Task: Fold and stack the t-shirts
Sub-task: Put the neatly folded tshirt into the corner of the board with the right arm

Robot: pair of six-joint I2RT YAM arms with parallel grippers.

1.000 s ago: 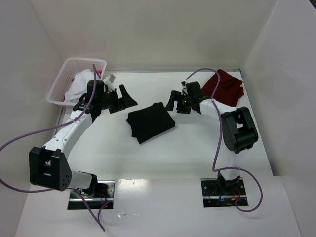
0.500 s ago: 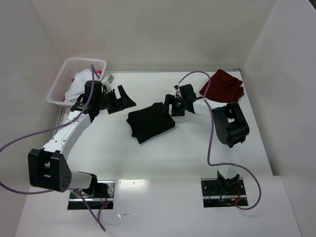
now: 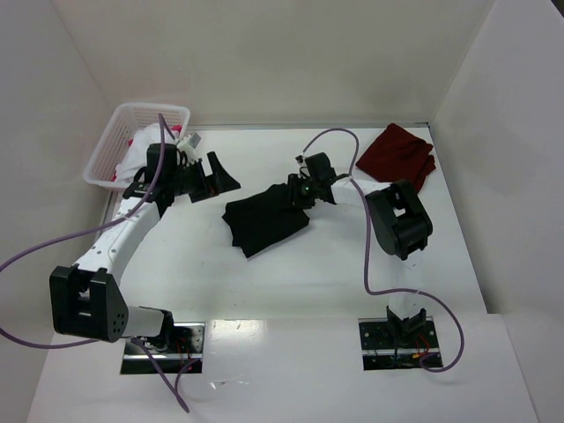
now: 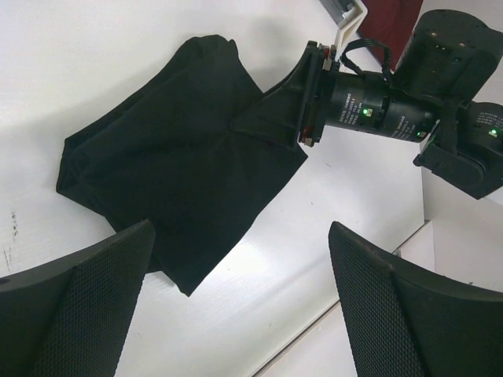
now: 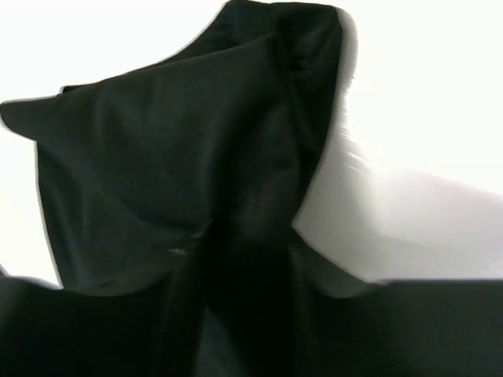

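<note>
A black t-shirt (image 3: 263, 225) lies folded near the middle of the table (image 3: 308, 282), a rough rectangle set at a slant to the table's edges. Its far right corner is no longer flat. The right end effector (image 3: 294, 192) has come in low from the right side, and its two fingers are pinched together on that corner. From the left wrist camera the cloth rises into a small peak at the fingertips, with creases fanning out across the shirt. The right wrist camera shows the same thing up close: a ridge of black fabric runs straight down between its fingers, though the picture is blurred and the fingertips themselves are lost in the dark cloth.

The left end effector (image 3: 214, 179) hangs above the table just off the shirt's far left side, not touching it. Its jaws are spread wide with nothing between them, and they point across toward the shirt and the right arm.

A maroon t-shirt (image 3: 401, 154) sits folded in the far right corner of the table, well apart from the black one and behind the right arm's elbow. In the far left corner stands a white lattice basket (image 3: 150, 107) with some white cloth (image 3: 132, 159) heaped inside it, partly hidden by the left arm. I cannot tell from here how that cloth is arranged. Purple cables (image 3: 370, 256) loop loosely from both arms.
</note>
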